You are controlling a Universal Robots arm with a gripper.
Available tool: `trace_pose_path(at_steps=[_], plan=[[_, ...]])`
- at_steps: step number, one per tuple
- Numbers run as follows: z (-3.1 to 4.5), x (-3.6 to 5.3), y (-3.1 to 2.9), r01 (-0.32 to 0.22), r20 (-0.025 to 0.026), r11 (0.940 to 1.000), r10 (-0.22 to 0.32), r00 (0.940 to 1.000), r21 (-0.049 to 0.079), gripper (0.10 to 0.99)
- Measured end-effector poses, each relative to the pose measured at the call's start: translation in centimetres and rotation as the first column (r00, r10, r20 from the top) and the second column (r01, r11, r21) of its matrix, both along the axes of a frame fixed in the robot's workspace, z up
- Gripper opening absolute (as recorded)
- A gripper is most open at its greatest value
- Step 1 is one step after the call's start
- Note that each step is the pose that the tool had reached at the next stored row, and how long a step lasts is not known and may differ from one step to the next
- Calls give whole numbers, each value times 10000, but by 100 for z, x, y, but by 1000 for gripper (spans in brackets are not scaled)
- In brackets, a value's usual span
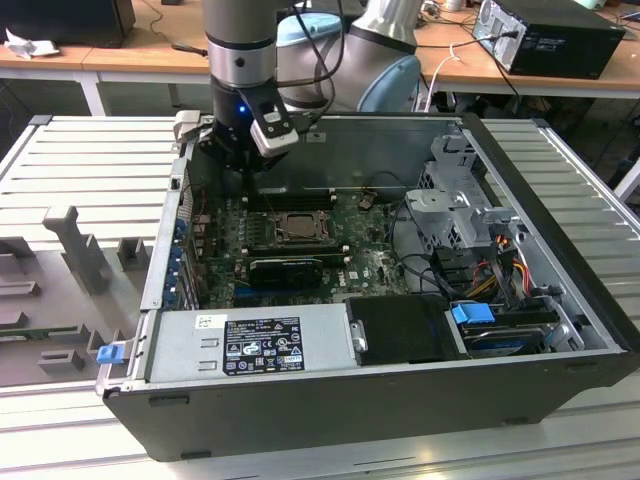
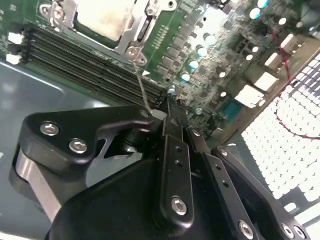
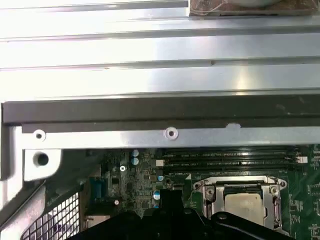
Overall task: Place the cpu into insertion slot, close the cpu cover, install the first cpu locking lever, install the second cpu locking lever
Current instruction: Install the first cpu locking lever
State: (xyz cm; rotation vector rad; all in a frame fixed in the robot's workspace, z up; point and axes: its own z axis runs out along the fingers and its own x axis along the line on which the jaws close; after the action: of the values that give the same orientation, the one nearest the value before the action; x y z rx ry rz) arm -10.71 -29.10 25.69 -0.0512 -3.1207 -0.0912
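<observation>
Black gripper (image 2: 167, 107), fingers pressed together on nothing, hangs inside the open dark computer case (image 1: 300, 410), above the green motherboard (image 2: 200, 45). Just beyond its fingertips lies the dull silver-beige square cpu (image 2: 105, 17), seated in its socket under the thin silver metal cpu cover (image 2: 132, 47). Long black memory slots (image 2: 85, 65) run beside the socket.

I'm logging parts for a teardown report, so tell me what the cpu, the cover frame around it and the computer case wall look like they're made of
The cpu top looks like dull, matte silver-beige metal with a faint uneven sheen. The cpu cover around it seems to be thin stamped metal, brighter silver with glinting edges. The case wall appears to be bare sheet steel or aluminium, grey and brushed-looking, with a round rivet or screw; which metal is uncertain.
</observation>
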Motion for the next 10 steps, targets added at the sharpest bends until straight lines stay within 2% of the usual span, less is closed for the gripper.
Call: trace_pose_path(at_steps=[3,10], plan=[[-4,74,13,2,1,10000,-2,10000,0,106],[-8,96,13,2,2,10000,-2,10000,0,106]])
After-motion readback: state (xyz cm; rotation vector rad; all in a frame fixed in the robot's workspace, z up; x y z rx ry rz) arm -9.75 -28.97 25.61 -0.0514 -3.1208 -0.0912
